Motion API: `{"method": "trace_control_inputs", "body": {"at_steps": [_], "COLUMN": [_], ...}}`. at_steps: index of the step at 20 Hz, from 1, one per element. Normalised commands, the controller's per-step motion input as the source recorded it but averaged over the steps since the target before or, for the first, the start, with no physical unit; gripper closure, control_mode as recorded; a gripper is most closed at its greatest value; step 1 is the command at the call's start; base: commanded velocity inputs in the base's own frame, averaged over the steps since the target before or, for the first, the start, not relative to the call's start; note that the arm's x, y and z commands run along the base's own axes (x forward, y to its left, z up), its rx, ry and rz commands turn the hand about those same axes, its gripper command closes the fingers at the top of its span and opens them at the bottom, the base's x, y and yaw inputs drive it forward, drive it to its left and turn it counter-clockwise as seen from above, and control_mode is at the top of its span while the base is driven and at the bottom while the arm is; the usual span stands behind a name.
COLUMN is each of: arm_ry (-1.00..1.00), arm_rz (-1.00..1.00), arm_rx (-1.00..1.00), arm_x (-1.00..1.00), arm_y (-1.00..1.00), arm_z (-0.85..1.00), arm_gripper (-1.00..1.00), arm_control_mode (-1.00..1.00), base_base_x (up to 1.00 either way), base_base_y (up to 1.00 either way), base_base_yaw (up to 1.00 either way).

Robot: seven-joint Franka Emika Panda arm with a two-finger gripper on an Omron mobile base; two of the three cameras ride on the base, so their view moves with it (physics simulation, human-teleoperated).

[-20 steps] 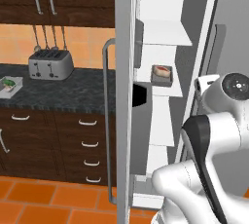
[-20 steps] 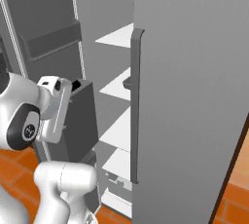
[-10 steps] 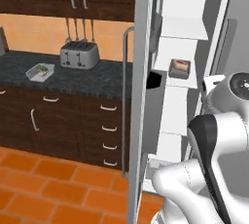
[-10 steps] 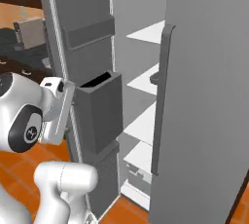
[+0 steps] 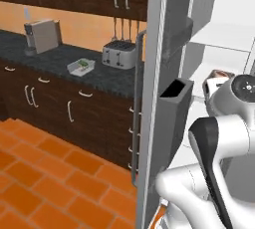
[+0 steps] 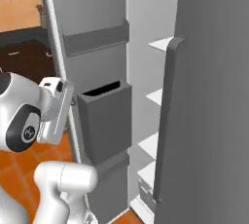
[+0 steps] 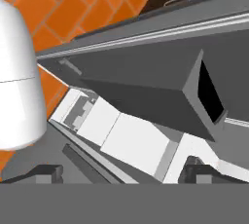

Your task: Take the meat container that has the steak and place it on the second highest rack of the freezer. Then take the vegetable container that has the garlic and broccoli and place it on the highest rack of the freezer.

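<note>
The freezer (image 5: pixel 153 73) stands with its grey door swung open, a dark door bin (image 5: pixel 175 104) on the door's inner side. Inside, a small container with reddish steak (image 5: pixel 217 75) rests on a white shelf, one shelf below the topmost shelf (image 5: pixel 219 41) in sight; my arm's joint partly covers it. The vegetable container (image 5: pixel 81 65), a white tray with green broccoli in it, sits on the dark counter left of the toaster; garlic is too small to make out. My gripper (image 7: pixel 122 175) is open, holding nothing, and faces the door bin (image 7: pixel 160 96). The highest rack (image 6: pixel 163 44) is bare white.
A toaster (image 5: pixel 119 54) and a coffee machine (image 5: pixel 42 35) stand on the counter (image 5: pixel 55 56) above dark drawers. The freezer's other door (image 6: pixel 209 96), with a long bar handle (image 6: pixel 168 121), is close on the right. Orange tiled floor (image 5: pixel 45 178) lies open to the left.
The whole picture has shifted, so the base has moved: the counter slid right and more floor shows in the left base view. The gripper stays open.
</note>
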Motion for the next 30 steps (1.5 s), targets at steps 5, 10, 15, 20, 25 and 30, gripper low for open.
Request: {"method": "trace_control_inputs", "body": {"at_steps": [5, 10, 15, 20, 25, 30], "arm_ry": [0.00, 0.00, 0.00, 0.00, 0.00, 0.00], "arm_rz": [0.00, 0.00, 0.00, 0.00, 0.00, 0.00], "arm_rx": [0.00, 0.00, 0.00, 0.00, 0.00, 0.00], "arm_x": [0.00, 0.00, 0.00, 0.00, 0.00, 0.00], "arm_y": [0.00, 0.00, 0.00, 0.00, 0.00, 0.00], "arm_z": [0.00, 0.00, 0.00, 0.00, 0.00, 0.00], "arm_gripper": [-1.00, -1.00, -1.00, -1.00, -1.00, -1.00], "arm_control_mode": [1.00, 1.00, 1.00, 1.00, 1.00, 1.00], "base_base_x": [-0.10, -0.08, 0.00, 0.48, 1.00, 1.00], "base_base_y": [-0.19, 0.04, 0.51, 0.93, 0.32, 0.00], "base_base_yaw": [0.72, 0.81, 0.83, 0.55, 0.03, -0.43]}}
